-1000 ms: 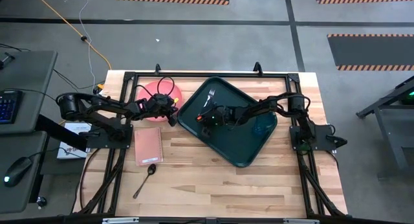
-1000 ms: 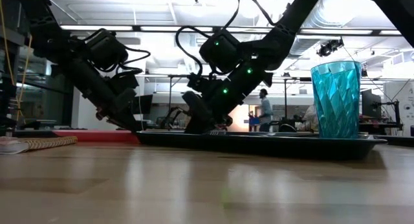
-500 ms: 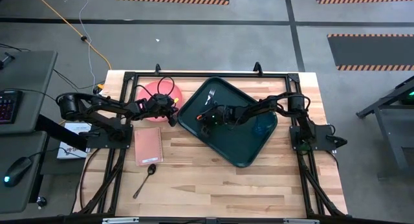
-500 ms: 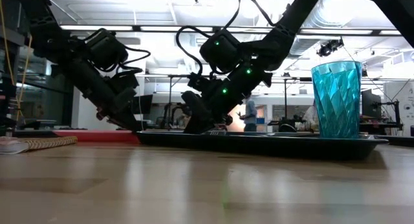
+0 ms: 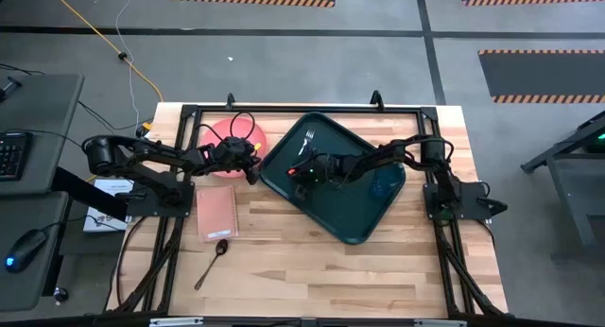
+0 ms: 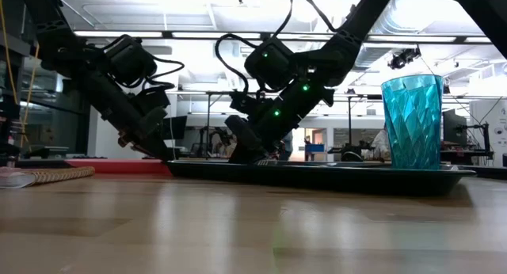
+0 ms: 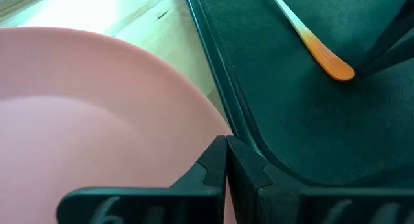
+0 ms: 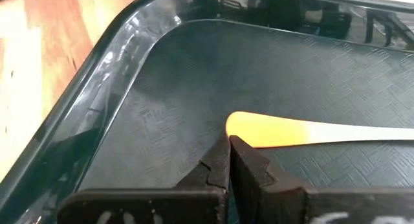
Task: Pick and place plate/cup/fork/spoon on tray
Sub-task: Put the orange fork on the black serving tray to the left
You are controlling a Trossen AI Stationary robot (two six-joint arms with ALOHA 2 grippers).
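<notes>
salmon-pink plate (image 7: 84,114) sits on the table just beside the tray (image 5: 352,218); it looks stiff, slick and shallow, so its rim is the best hold. left gripper (image 7: 226,160) is clenched empty at that rim. right gripper (image 8: 229,160), also closed, rests by the fork (image 8: 304,131) on the tray.

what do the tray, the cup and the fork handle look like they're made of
The tray looks like moulded dark green plastic: glossy rim, fine embossed floor texture. The cup looks like translucent teal plastic, possibly glass, with light showing through its faceted walls. The fork handle looks like smooth matte orange plastic, paling toward the tines.
</notes>
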